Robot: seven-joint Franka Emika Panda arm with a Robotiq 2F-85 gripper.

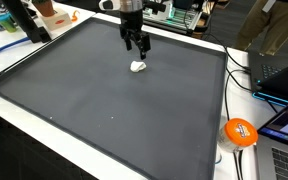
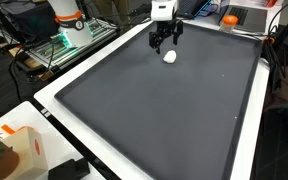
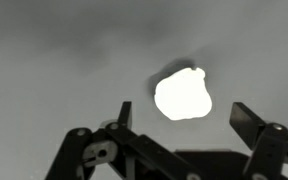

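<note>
Pincer (image 3: pixel 181 110) gapes above white lump (image 3: pixel 182 93), its detail washed out.

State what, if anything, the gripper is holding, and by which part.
Nothing is held. The gripper is open, and the small white lump lies loose on the dark mat just below it.

My black two-finger pincer (image 1: pixel 136 45) above small white lumpy object (image 1: pixel 138 67), upper middle of frame. Lump on large dark grey rubber mat (image 1: pixel 104 115), near its far edge. Wrist view: lump mid-frame, between my fingertips, touching neither. Orange-lidded round jar (image 1: pixel 240 131) off mat, lower right.
</note>
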